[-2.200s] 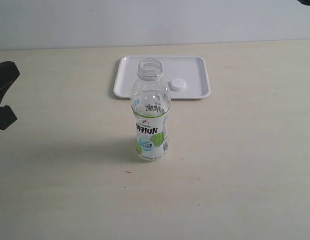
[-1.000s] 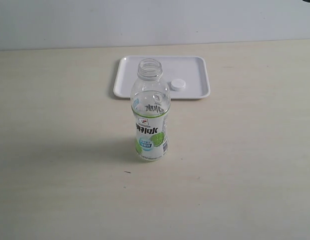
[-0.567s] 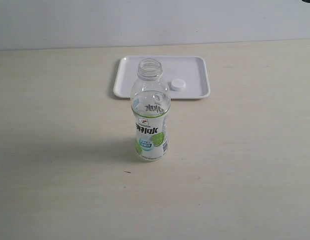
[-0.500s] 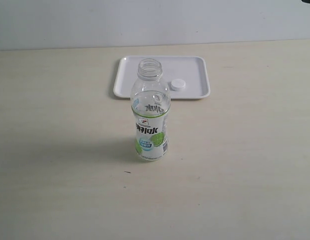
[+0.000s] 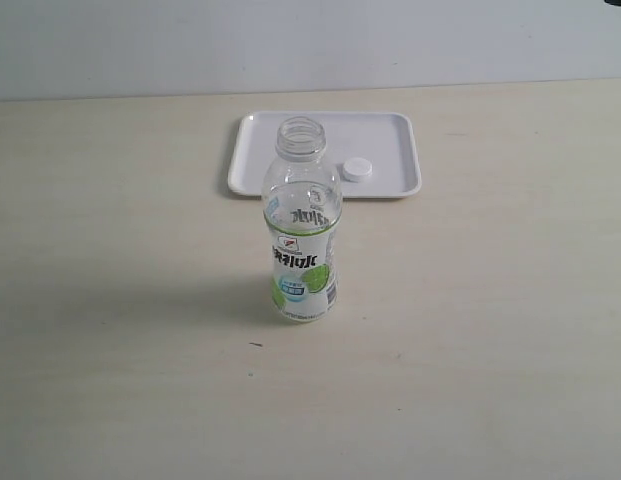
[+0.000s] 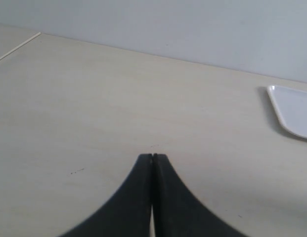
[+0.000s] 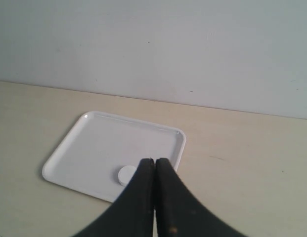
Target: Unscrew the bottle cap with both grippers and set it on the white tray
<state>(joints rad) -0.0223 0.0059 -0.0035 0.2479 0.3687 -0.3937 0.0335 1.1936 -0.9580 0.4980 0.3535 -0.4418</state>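
The clear bottle (image 5: 302,235) stands upright on the table with its threaded neck open. Behind it, the white bottle cap (image 5: 356,169) lies flat on the white tray (image 5: 380,135), near the tray's front edge; the right wrist view shows the bottle cap (image 7: 126,175) and the white tray (image 7: 104,143) too. My left gripper (image 6: 152,156) is shut with nothing in it, over bare table, a corner of the white tray (image 6: 294,113) off to one side. My right gripper (image 7: 154,160) is shut and empty, back from the tray. Neither gripper shows in the exterior view.
The pale wooden table (image 5: 490,330) runs back to a plain light wall (image 5: 310,40). A dark sliver (image 5: 618,4) shows at the exterior view's top right corner.
The black left gripper at the exterior view's left edge 2.2 s ago has withdrawn out of that view. Bottle, cap and tray have not moved.
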